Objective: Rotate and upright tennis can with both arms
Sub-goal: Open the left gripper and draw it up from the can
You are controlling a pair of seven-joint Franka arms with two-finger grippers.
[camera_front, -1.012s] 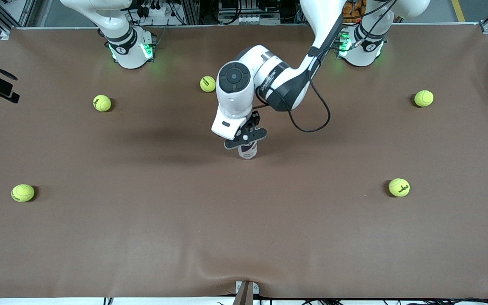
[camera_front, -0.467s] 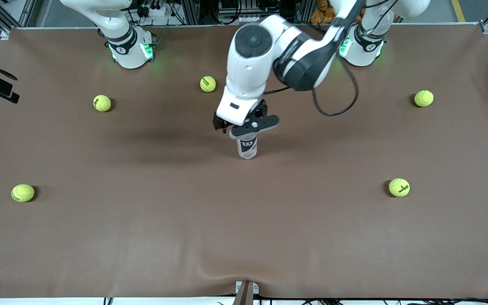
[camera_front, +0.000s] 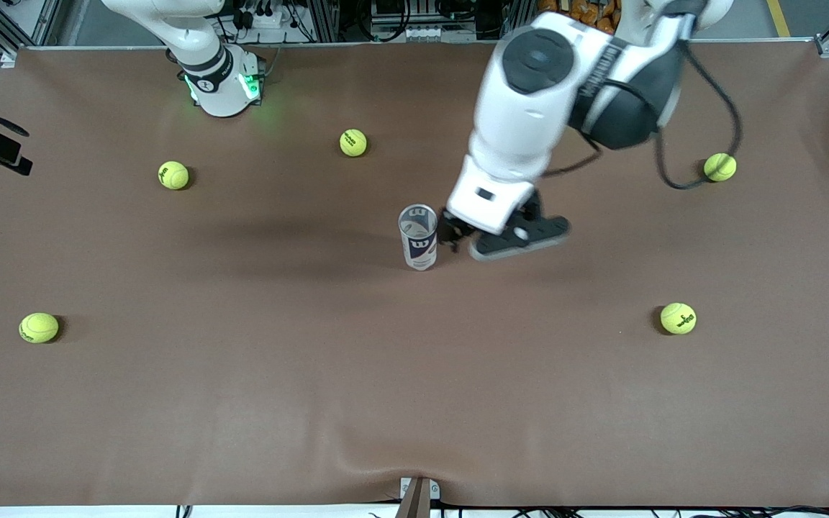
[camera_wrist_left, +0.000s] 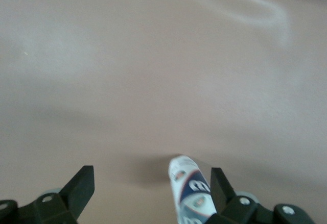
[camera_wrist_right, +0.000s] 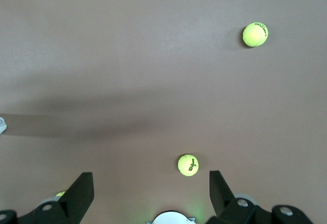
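While I am reading the front view, the tennis can [camera_front: 419, 237] is standing upright on the brown table [camera_front: 242, 403], open silvery rim up, near the table's middle. So I am judging the uprighting itself as done; what seems left is getting the arms clear. The left gripper [camera_front: 483, 241] is hanging just beside the can, toward the left arm's end of the table, fingers spread apart and holding nothing. The right arm is waiting at its base [camera_front: 222, 83]; its gripper is showing at the left edge here. Five tennis balls are lying well apart from the can: the nearest ball [camera_front: 352, 142] farther from the camera, the others [camera_front: 173, 175] [camera_front: 719, 167] [camera_front: 39, 327] [camera_front: 678, 318] scattered wide. All table edges are distant from the can, so I am seeing plenty of open cloth all around it.

In the left wrist view, the can is showing close by one black finger [camera_wrist_left: 219, 188] of the open pair, not clamped. Bare cloth is filling the rest, with a wrinkle [camera_wrist_left: 265, 15] toward the front edge.

In the right wrist view, the right gripper [camera_wrist_right: 150, 191] is hovering high over the table with fingers wide and empty. Two balls [camera_wrist_right: 188, 165] [camera_wrist_right: 255, 34] are lying below with open cloth between them.
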